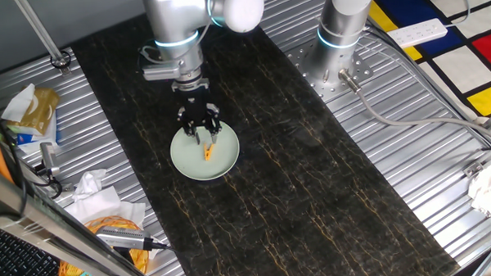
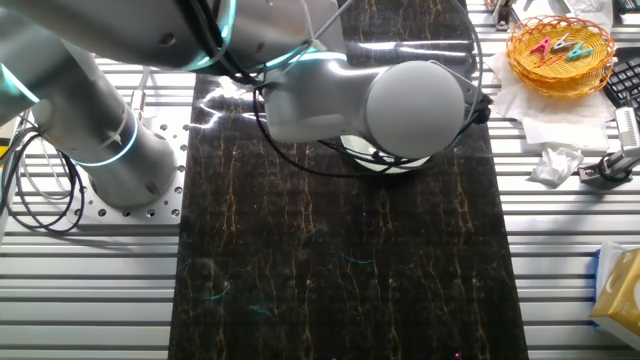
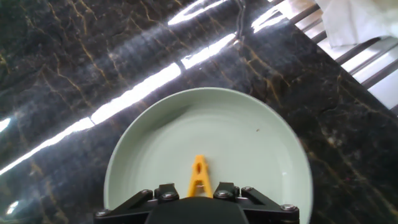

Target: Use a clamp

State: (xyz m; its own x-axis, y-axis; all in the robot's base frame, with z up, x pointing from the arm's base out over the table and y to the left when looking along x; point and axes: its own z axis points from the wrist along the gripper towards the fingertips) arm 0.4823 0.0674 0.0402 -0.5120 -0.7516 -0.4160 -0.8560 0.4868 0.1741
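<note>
The clamp (image 1: 209, 149) is a small orange-yellow clip, and it lies just below my open fingertips on the pale green plate (image 1: 189, 160). My gripper (image 1: 203, 133) points down over the plate and is open over the clamp's rear end. In the hand view the clamp (image 3: 198, 176) shows just beyond the gripper (image 3: 198, 191), with the plate (image 3: 249, 137) filling the middle of the frame. The other fixed view shows only a sliver of the plate (image 2: 392, 163) behind the arm; the clamp and fingers are hidden there.
A woven basket (image 2: 560, 48) holding several coloured clips sits on white paper at one end of the dark marble mat (image 1: 312, 177). Crumpled tissue and packets (image 1: 32, 113) lie on the ribbed metal table beside the mat. A second arm's base (image 1: 337, 65) stands at the mat's far edge.
</note>
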